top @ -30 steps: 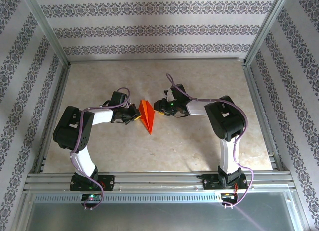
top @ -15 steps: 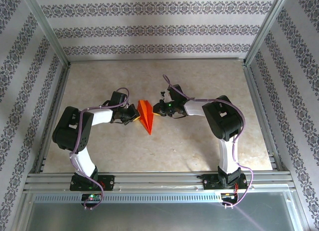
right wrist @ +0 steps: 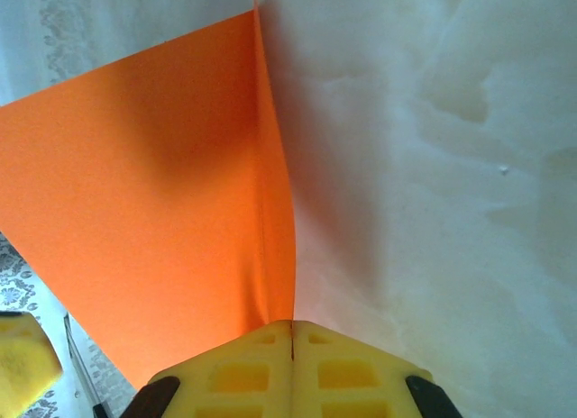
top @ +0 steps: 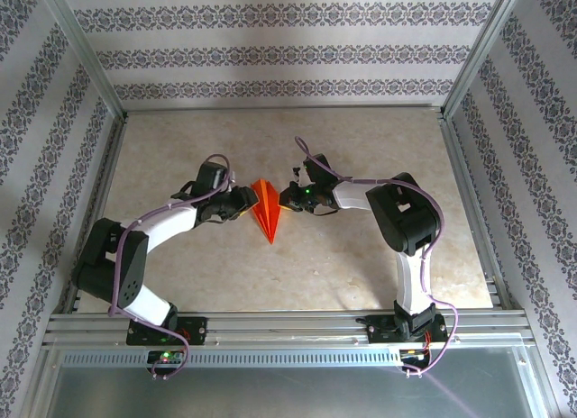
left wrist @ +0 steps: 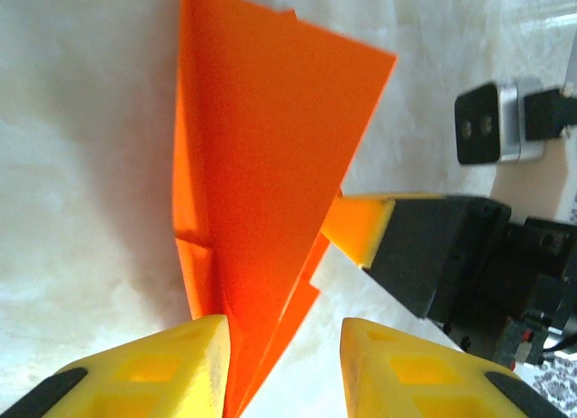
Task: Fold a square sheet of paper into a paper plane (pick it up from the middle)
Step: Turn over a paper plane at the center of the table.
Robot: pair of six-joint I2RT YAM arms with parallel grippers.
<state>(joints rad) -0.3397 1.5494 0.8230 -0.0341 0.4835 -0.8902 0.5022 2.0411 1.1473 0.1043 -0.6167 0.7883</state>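
Note:
The paper plane (top: pixel 267 211), a narrow orange-red dart, stands on its edge mid-table with its point toward the arms. My right gripper (top: pixel 287 198) holds it from the right. In the right wrist view its yellow jaws (right wrist: pixel 291 332) are shut on the fold of the plane (right wrist: pixel 153 220), which rises as a wing above them. My left gripper (top: pixel 247 202) is at the plane's left side. It is open (left wrist: pixel 284 368), and the plane (left wrist: pixel 261 166) runs down between its fingers, close against the left finger (left wrist: pixel 153 373). The right gripper's yellow fingertip (left wrist: pixel 361 227) touches the plane's far side.
The beige table (top: pixel 361 256) has metal frame rails (top: pixel 288 326) along its near edge and sides, and patterned walls (top: pixel 270 49) behind. Both arms' elbows bend outward, the left (top: pixel 113 265) and the right (top: pixel 410 215).
My left arm has stretched out, its elbow dropping toward the near left, and its gripper has lifted beside the plane. The right gripper has taken hold, shifted slightly left.

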